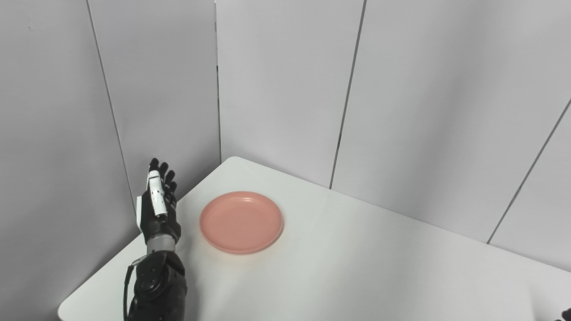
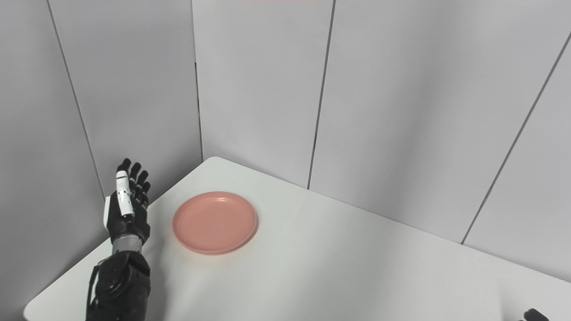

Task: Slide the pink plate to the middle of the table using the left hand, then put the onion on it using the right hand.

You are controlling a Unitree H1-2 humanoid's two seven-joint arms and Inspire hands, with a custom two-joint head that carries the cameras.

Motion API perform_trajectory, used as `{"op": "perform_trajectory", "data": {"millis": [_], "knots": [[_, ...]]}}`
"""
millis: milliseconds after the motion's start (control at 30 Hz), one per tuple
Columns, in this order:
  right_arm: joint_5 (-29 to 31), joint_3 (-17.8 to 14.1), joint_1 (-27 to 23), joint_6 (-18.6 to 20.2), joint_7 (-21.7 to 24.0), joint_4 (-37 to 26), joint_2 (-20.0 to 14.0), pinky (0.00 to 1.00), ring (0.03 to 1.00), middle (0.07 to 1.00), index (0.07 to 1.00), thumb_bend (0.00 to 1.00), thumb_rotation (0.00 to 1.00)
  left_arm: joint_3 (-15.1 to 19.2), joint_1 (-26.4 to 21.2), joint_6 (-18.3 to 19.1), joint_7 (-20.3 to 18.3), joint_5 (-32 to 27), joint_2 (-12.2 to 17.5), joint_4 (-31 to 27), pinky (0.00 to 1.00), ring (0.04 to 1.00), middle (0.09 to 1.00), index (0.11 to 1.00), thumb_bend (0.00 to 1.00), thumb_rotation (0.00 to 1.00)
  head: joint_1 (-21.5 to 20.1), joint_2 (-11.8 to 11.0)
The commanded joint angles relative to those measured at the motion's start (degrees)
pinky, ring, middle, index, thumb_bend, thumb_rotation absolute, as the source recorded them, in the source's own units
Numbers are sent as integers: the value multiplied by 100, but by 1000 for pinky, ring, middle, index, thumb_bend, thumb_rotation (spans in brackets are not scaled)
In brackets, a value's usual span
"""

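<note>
My left hand (image 1: 158,203) stands upright over the near left edge of the white tabletop (image 1: 357,267), fingers (image 1: 156,189) straight and pointing up, close side by side, holding nothing. It is just beside the pink plate (image 1: 241,221), off the plate's left rim, with a strip of bare tabletop between the two, so I am not touching it. The plate lies flat and empty in the far left part of the tabletop, near the corner where the grey wall panels (image 1: 285,89) meet. Of my right hand (image 2: 533,315) only a dark tip shows at the bottom right corner, well apart from the plate, and I cannot tell whether it is spread or closed. I see no onion in either view.
</note>
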Motion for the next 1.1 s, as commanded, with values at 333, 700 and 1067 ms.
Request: {"op": "perform_trajectory", "data": {"millis": [333, 700, 1067], "knots": [[62, -109, 316, -133, -2, 442, 12, 595, 769, 777, 731, 520, 825, 23, -104, -306, -157, -130, 197, 272, 1000, 980, 977, 962, 385, 1000, 22, 29], [73, -124, 333, -71, 11, 366, 6, 581, 765, 774, 727, 493, 832, 54, -75, -195, -121, -263, 126, 423, 959, 944, 958, 941, 388, 1000, 41, 76], [76, -130, 338, -102, 36, 428, -27, 590, 764, 777, 733, 518, 834, -36, -46, -234, -197, -378, 92, 636, 942, 931, 940, 932, 381, 1000, 43, 90]]}}
